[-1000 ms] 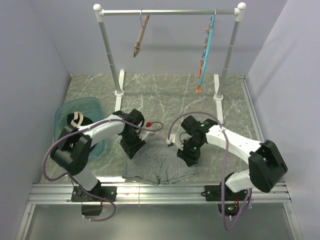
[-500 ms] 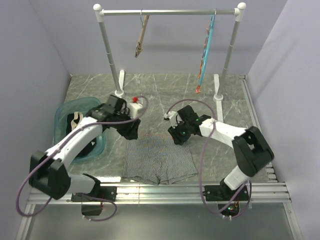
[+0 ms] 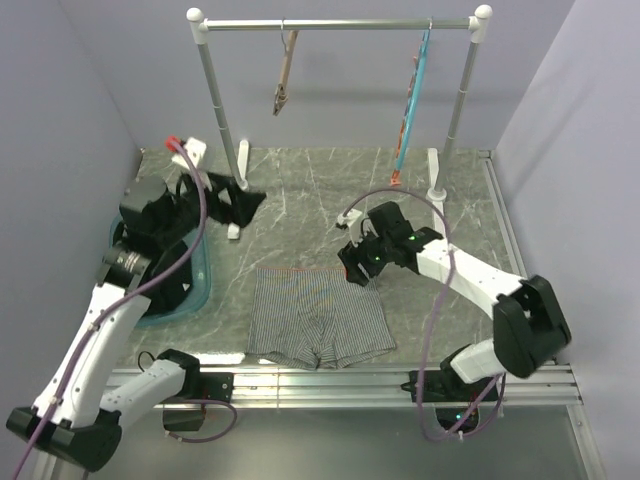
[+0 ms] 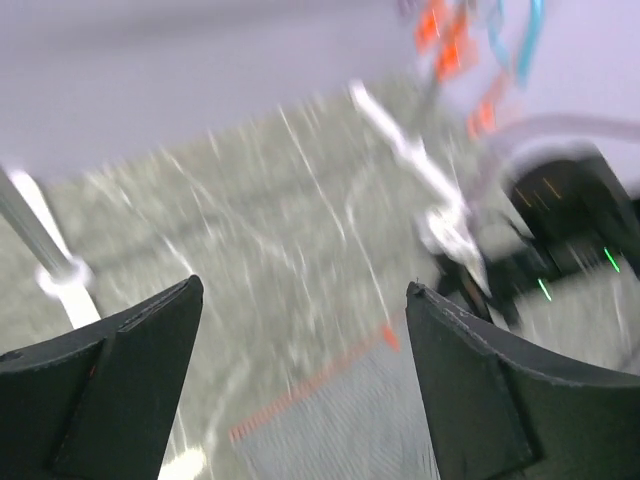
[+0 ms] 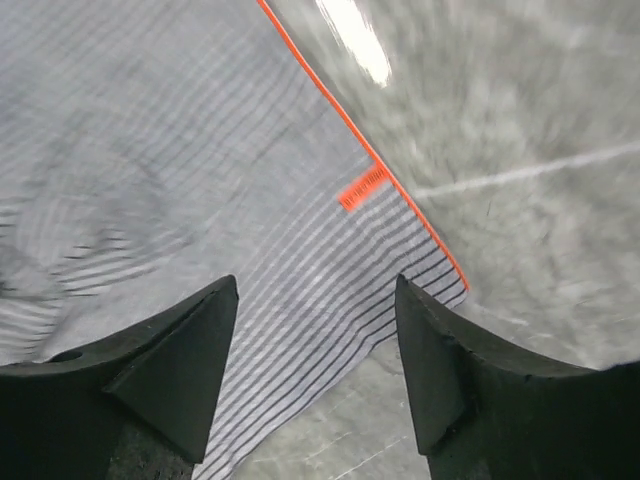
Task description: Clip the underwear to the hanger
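Observation:
The grey-and-white striped underwear (image 3: 316, 320) lies flat on the table near the front edge, waistband to the back. The wooden hanger (image 3: 285, 75) hangs from the rack rail at the back, left of centre. My left gripper (image 3: 245, 200) is open and empty, raised high left of the underwear; its blurred wrist view (image 4: 303, 290) shows the underwear (image 4: 370, 425) far below. My right gripper (image 3: 351, 272) is open, just above the waistband's right corner. In the right wrist view (image 5: 315, 285) the striped cloth (image 5: 200, 200) and its orange tag (image 5: 362, 187) lie under the jaws.
A teal hanger with orange clips (image 3: 410, 100) hangs at the rail's right end. The rack's posts and white feet (image 3: 238, 185) stand at the back. A teal basin (image 3: 196, 285) with dark and cream clothing sits at the left, partly under my left arm.
My left arm has lifted off the underwear's left waistband corner and swung up and back to the left. My right gripper has moved back to the right corner and opened wider.

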Motion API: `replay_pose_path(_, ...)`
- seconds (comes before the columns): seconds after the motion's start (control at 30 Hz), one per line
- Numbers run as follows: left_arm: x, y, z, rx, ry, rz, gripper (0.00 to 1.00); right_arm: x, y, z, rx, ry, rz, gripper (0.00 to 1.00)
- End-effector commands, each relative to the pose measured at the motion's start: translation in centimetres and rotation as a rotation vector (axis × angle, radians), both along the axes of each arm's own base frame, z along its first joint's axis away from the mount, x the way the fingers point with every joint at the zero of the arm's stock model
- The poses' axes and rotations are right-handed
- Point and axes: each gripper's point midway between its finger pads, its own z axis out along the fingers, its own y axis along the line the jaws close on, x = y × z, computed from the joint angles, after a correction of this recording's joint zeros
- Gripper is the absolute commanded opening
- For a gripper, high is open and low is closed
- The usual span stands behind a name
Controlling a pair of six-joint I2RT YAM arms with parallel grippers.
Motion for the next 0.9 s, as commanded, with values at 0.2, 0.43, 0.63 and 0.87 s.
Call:
replay_pose_path(0.2,9.3,0.0,7.4,-0.07,-0.035,0.251,0.86,-0.5,1.9,10.2,0.19,-0.128,0.026,0.72)
replay_pose_path(0.43,11.1,-1.9,9.0,-0.104,-0.102,0.23,0.84,-1.7,1.9,14.4,0.273,-0.156,0.019,0.73)
replay_pose_path(0.63,10.8,-3.9,9.4,-0.163,-0.098,0.13,0.75,-1.4,1.4,14.9,0.282,-0.17,0.002,0.73)
replay_pose_path(0.87,11.5,-4.2,11.6,-0.2,-0.147,0.131,0.67,-1.1,0.7,15.2,0.283,-0.181,-0.01,0.73)
